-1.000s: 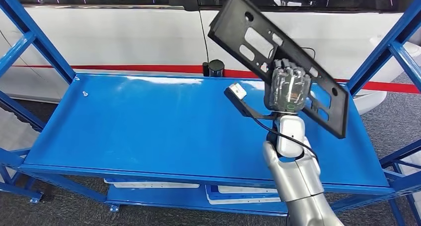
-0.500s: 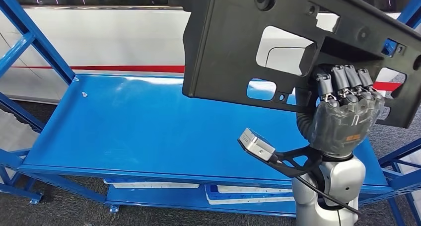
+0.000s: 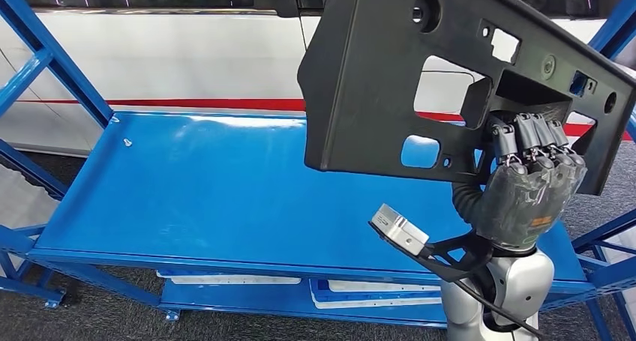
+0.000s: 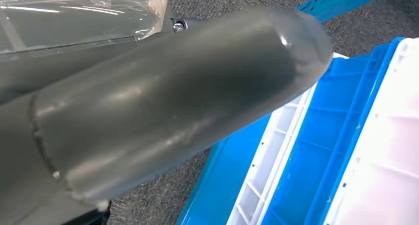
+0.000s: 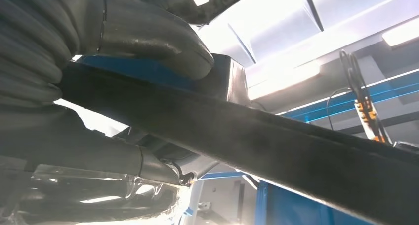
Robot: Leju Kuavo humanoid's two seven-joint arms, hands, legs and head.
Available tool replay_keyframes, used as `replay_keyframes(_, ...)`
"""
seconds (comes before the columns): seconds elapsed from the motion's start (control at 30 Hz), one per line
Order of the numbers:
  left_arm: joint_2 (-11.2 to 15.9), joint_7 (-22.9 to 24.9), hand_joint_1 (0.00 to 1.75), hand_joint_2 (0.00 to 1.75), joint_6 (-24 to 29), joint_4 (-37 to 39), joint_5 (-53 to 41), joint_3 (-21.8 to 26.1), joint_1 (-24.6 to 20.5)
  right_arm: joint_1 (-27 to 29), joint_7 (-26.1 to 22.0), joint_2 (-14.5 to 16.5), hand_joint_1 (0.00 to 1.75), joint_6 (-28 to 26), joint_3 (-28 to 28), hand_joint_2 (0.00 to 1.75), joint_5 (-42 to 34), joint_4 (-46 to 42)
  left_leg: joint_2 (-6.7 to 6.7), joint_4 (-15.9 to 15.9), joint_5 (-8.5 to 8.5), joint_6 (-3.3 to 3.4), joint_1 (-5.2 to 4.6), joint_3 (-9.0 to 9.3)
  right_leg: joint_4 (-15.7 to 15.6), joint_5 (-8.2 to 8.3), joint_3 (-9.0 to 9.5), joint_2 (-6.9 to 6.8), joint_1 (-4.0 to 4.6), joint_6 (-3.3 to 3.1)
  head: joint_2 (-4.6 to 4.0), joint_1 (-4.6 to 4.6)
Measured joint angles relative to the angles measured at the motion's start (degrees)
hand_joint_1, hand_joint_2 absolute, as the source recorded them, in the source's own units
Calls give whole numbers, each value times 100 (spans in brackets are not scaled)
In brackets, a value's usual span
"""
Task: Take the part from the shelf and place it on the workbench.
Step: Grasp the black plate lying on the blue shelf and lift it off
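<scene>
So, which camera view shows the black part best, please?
The head view: the black part appears almost whole, cutouts visible, gripped by the right hand above the blue shelf. The right wrist view shows one dark edge between its fingers. The left wrist view shows crates instead.

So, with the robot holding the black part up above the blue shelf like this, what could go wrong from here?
1. The right hand grips the black part near its middle, but either free end could lever it out of the fingers.
2. The part stands close to the blue shelf post; a swing could knock against it.
3. The part covers much of the head view, so the robot may judge its path poorly.
</scene>
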Motion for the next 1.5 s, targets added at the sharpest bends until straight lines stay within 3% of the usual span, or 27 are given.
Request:
replay_keyframes(0.13, 49, 258, 0, 0, 58, 122, -86, -36, -33, 49, -154, -17, 175, 46, 96, 175, -690, 156, 1, 47, -46, 90, -15, -5, -30, 7, 26, 4, -42, 38, 0, -2)
replay_keyframes(0.23, 58, 486, 0, 0, 64, 188, -163, -74, -68, -83, 8, -56, 175, 339, 315, 175, -1344, 437, 29, -122, 71, 172, 16, 92, 12, -38, 22, -1, -14, 83, 0, 1)
replay_keyframes(0.3, 58, 570, 0, 0, 65, 217, -198, -108, -102, -240, 103, -69, 175, 584, 456, 175, -1647, 664, 58, -243, 149, 205, 58, 144, 472, -316, -176, -23, -12, 49, 0, 18)
replay_keyframes(0.37, 60, 652, 0, 0, 92, 245, -228, -132, -122, -360, 131, -68, 175, 787, 580, 175, -1924, 915, 69, -251, 168, 211, 63, 127, 1232, -655, -490, -31, -36, 40, 0, 30)
replay_keyframes(0.4, 56, 698, 0, 0, 130, 262, -243, -139, -125, -400, 122, -61, 175, 877, 634, 175, -2084, 1031, 72, -241, 174, 200, 68, 110, 1474, -730, -581, -35, -58, 72, 0, 31)
replay_keyframes(0.43, 51, 744, 0, 0, 198, 276, -255, -141, -126, -438, 101, -46, 175, 958, 678, 175, -2261, 1125, 73, -224, 180, 185, 77, 88, 1501, -709, -567, -40, -81, 129, 0, 31)
replay_keyframes(0.47, 41, 795, 0, 0, 302, 288, -261, -141, -130, -482, 73, -25, 175, 1034, 718, 175, -2449, 1204, 73, -192, 182, 163, 94, 60, 1287, -600, -438, -49, -108, 204, 0, 32)
replay_keyframes(0.5, 21, 836, 0, 0, 452, 298, -262, -140, -136, -538, 41, 1, 175, 1101, 751, 175, -2632, 1270, 71, -137, 175, 128, 116, 19, 873, -458, -210, -64, -143, 287, 0, 33)
replay_keyframes(0.57, -45, 884, 0, 0, 820, 311, -255, -137, -156, -638, -23, 42, 175, 1230, 790, 175, -2965, 1384, 57, -8, 154, 34, 128, -75, 271, -253, 141, -60, -149, 360, 0, 38)
replay_keyframes(0.6, -95, 891, 0, 0, 981, 320, -251, -137, -169, -674, -57, 57, 175, 1294, 794, 175, -3115, 1432, 45, 58, 151, -12, 122, -121, 156, -224, 197, -48, -147, 338, 0, 39)
replay_keyframes(0.7, -226, 913, 0, 0, 1176, 344, -248, -137, -186, -726, -132, 116, 175, 1425, 786, 175, -3392, 1529, 23, 139, 181, -116, 134, -213, 226, -198, 80, -23, -138, 167, 0, 32)
replay_keyframes(0.73, -251, 920, 0, 0, 1185, 350, -248, -138, -187, -743, -142, 140, 175, 1439, 786, 175, -3423, 1552, 36, 202, 107, -144, 149, -254, 232, -167, 44, -26, -137, 108, 0, 26)
replay_keyframes(0.8, -280, 928, 0, 0, 1185, 359, -247, -139, -196, -777, -152, 178, 175, 1449, 784, 175, -3452, 1592, 68, 661, -293, -186, 169, -435, 228, -91, -36, -39, -131, -10, 0, 14)
replay_keyframes(0.87, -293, 942, 0, 0, 1184, 365, -244, -139, -206, -788, -160, 196, 175, 1470, 781, 175, -3483, 1629, 84, 1429, -789, -212, 169, -684, 231, -20, -135, -55, -90, -84, 0, 1)
replay_keyframes(0.9, -293, 954, 0, 0, 1187, 368, -241, -138, -207, -787, -164, 199, 175, 1494, 780, 175, -3512, 1650, 86, 1726, -931, -208, 167, -750, 233, 17, -185, -62, -66, -101, 0, 1)
replay_keyframes(0.93, -292, 966, 0, 0, 1193, 371, -240, -138, -207, -787, -172, 201, 175, 1522, 778, 175, -3548, 1668, 88, 1828, -965, -187, 162, -716, 234, 54, -233, -65, -41, -107, 0, -2)
replay_keyframes(0.97, -292, 977, 0, 0, 1203, 373, -240, -137, -209, -787, -180, 207, 175, 1551, 775, 175, -3583, 1686, 88, 1731, -913, -150, 152, -574, 234, 91, -277, -65, -15, -109, 0, -1)
replay_keyframes(1.07, -296, 990, 0, 0, 1235, 374, -238, -136, -229, -806, -206, 256, 175, 1605, 767, 175, -3642, 1707, 95, 589, -627, 38, 77, 258, 228, 190, -356, -65, 33, -93, 0, 5)
replay_keyframes(1.13, -299, 987, 0, 0, 1243, 374, -231, -137, -243, -821, -226, 289, 175, 1625, 761, 175, -3679, 1709, 108, 195, -581, 110, 12, 494, 215, 254, -374, -81, 20, -33, 0, 0)
replay_keyframes(1.2, -307, 984, 0, 0, 1245, 375, -206, -137, -242, -824, -266, 308, 175, 1635, 751, 175, -3762, 1695, 119, 123, -485, 145, -14, 468, 197, 317, -385, -97, 7, 53, 0, -13)
replay_keyframes(1.27, -314, 983, 0, 0, 1244, 376, -180, -134, -249, -819, -341, 310, 175, 1637, 714, 175, -3899, 1649, 146, 1, -331, 193, 12, 440, 311, 208, -479, -93, 19, 79, 0, -8)
replay_keyframes(1.37, -324, 982, 0, 0, 1226, 378, -153, -127, -258, -796, -470, 284, 175, 1628, 609, 175, -4146, 1537, 169, -73, -126, 239, 28, 287, 1203, -440, -787, -87, 5, 27, 0, 34)
replay_keyframes(1.4, -328, 982, 0, 0, 1218, 379, -144, -125, -255, -779, -508, 269, 175, 1624, 571, 175, -4224, 1497, 172, -70, -77, 232, 26, 216, 1528, -593, -849, -88, -6, 46, 0, 38)
replay_keyframes(1.43, -332, 981, 0, 0, 1214, 380, -138, -123, -253, -762, -543, 253, 175, 1619, 534, 175, -4300, 1457, 177, -66, -27, 222, 26, 148, 1708, -643, -841, -89, -15, 94, 0, 40)
replay_keyframes(1.47, -336, 979, 0, 0, 1214, 380, -131, -121, -252, -750, -577, 238, 175, 1614, 501, 175, -4376, 1411, 181, -54, 21, 208, 30, 75, 1687, -591, -731, -90, -26, 160, 0, 41)
replay_keyframes(1.5, -338, 976, 0, 0, 1214, 381, -123, -119, -253, -743, -604, 225, 175, 1608, 472, 175, -4442, 1364, 182, -31, 63, 187, 36, 3, 1448, -478, -511, -93, -39, 230, 0, 41)
